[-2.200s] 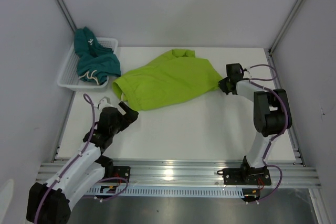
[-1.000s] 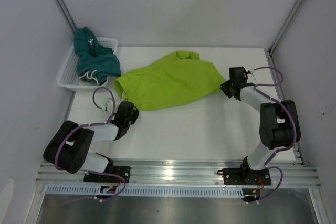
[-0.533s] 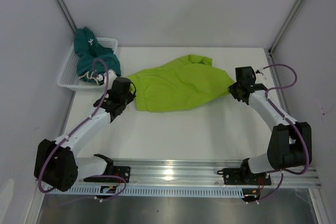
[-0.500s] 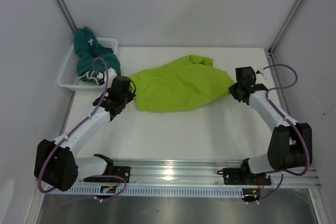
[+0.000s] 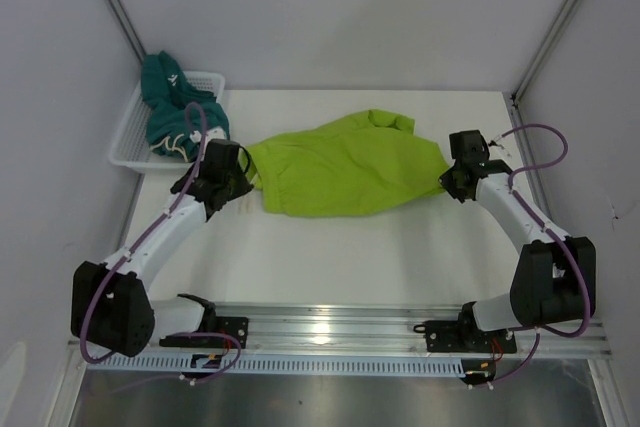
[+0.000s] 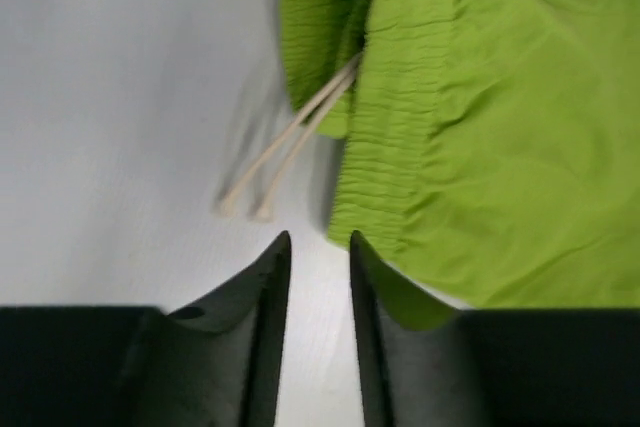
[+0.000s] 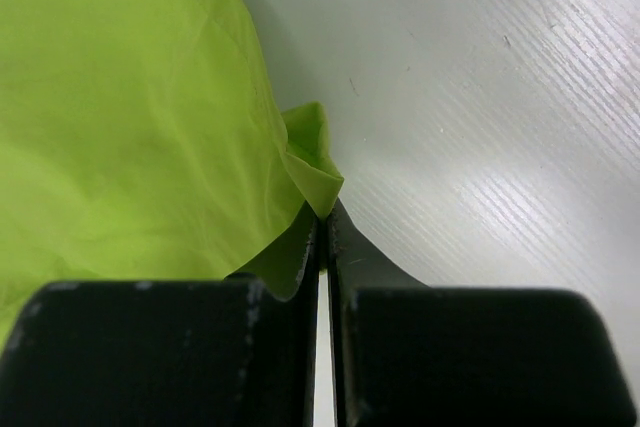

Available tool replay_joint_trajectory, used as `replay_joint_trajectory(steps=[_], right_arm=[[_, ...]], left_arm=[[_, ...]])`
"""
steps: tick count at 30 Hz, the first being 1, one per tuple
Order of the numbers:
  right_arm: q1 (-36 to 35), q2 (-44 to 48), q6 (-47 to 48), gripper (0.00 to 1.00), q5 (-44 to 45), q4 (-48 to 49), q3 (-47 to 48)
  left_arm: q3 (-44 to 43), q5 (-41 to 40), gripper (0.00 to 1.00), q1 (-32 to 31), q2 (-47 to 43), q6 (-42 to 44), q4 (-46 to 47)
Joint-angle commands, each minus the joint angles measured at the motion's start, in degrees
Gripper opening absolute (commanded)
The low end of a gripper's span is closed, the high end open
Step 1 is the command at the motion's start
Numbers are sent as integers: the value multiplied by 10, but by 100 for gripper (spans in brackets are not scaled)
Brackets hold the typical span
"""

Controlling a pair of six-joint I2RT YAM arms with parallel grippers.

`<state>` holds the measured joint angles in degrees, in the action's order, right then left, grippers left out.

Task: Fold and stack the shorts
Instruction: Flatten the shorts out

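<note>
Looking down from the top camera, the lime green shorts [image 5: 345,165] are spread out flat in the middle of the white table [image 5: 380,257], a bit rumpled along the far edge. The left gripper [image 5: 238,179] sits right at their left end and the right gripper [image 5: 447,185] is at their right corner. The dark teal shorts [image 5: 175,112] are bunched up in the white mesh basket [image 5: 125,147] at the far-left corner, partly spilling over its back rim.

Left wrist cam: the left gripper [image 6: 318,239] has its jaws a little apart, just a thin gap with bare table [image 6: 120,97] showing through it and nothing clamped. The elastic waistband [image 6: 390,107] of the lime green shorts [image 6: 480,127] is just past the fingertips, slightly to the right, and the white drawstring [image 6: 290,142] trails out of it onto the table.

Right wrist cam: the right gripper [image 7: 322,215] has its jaws pressed together on a small folded corner of the lime green shorts [image 7: 130,117]. The rest of the fabric fans off to the left, with plain table [image 7: 480,127] on the right.
</note>
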<state>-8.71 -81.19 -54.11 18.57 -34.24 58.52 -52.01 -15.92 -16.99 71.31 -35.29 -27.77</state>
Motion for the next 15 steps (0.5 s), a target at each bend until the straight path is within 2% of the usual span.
replay_joint_trajectory(steps=[1,3,4,7,11,15], right_arm=[[4,4,8,0,9,6,17],[5,-1,10,0,-2,18,15],[5,-5,14,0,-5,22,16],[7,-17,22,0,-16,32,19],[10,-27,32,0,-29,43,21],[12,-31,38,0,-39,51,23]], left_arm=[[64,78,37,1,-26,25,100],[131,114,64,2,-57,31,177],[166,146,81,2,-64,37,240],[220,209,95,2,-54,67,333],[244,253,96,1,6,89,400],[277,258,96,2,43,83,488]])
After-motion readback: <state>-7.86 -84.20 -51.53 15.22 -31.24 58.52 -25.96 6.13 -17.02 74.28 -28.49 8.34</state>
